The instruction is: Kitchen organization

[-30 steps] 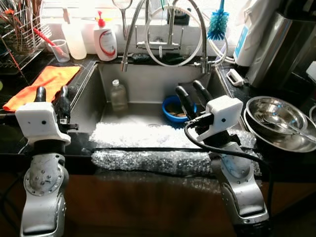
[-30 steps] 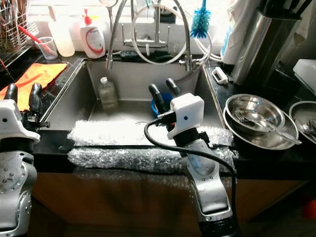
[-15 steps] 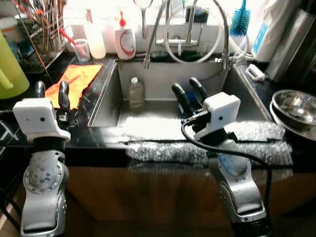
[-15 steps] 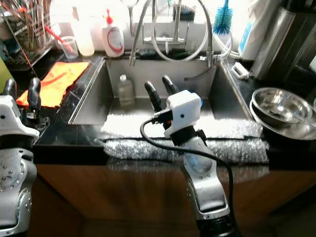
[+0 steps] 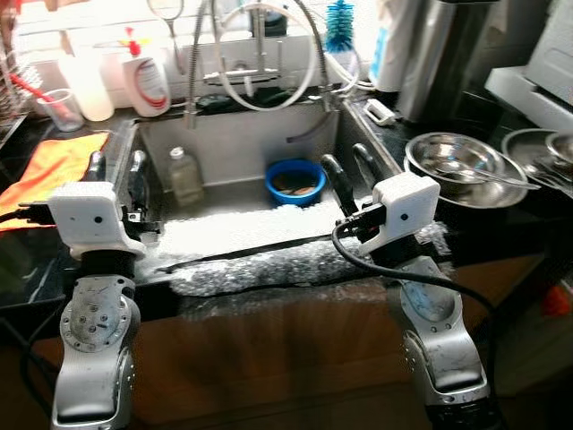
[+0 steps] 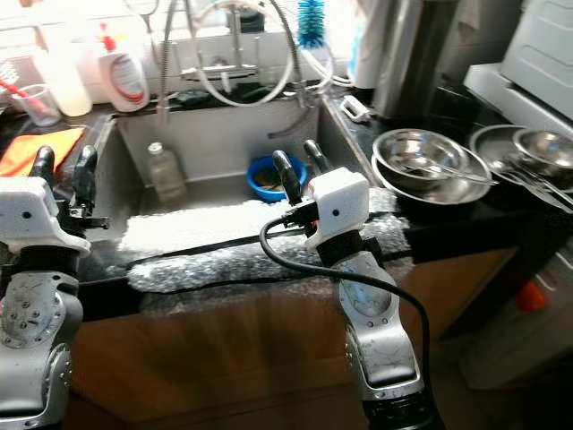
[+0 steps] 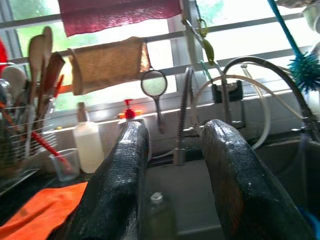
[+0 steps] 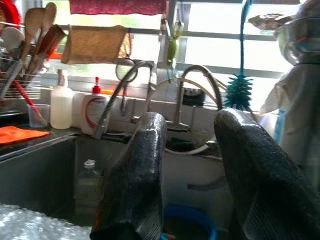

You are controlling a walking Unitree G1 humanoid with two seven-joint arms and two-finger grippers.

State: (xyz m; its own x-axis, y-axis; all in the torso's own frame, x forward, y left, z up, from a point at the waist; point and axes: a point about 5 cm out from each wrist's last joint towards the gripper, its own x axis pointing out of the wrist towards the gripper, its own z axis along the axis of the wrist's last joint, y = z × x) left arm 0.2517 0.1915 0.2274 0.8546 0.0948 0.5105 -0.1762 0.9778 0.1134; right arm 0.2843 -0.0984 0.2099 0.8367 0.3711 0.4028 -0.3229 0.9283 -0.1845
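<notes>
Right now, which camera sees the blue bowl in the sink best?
The left eye view: the blue bowl sits unblocked on the sink floor, its inside visible. In the right eye view the right gripper partly overlaps it. The right wrist view catches only its rim low between the fingers.

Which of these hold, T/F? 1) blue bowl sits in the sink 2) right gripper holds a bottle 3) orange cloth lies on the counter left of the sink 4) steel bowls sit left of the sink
1) True: the blue bowl is in the sink.
2) False: the right gripper is open and empty.
3) True: the orange cloth lies there.
4) False: the steel bowls sit right of the sink.
</notes>
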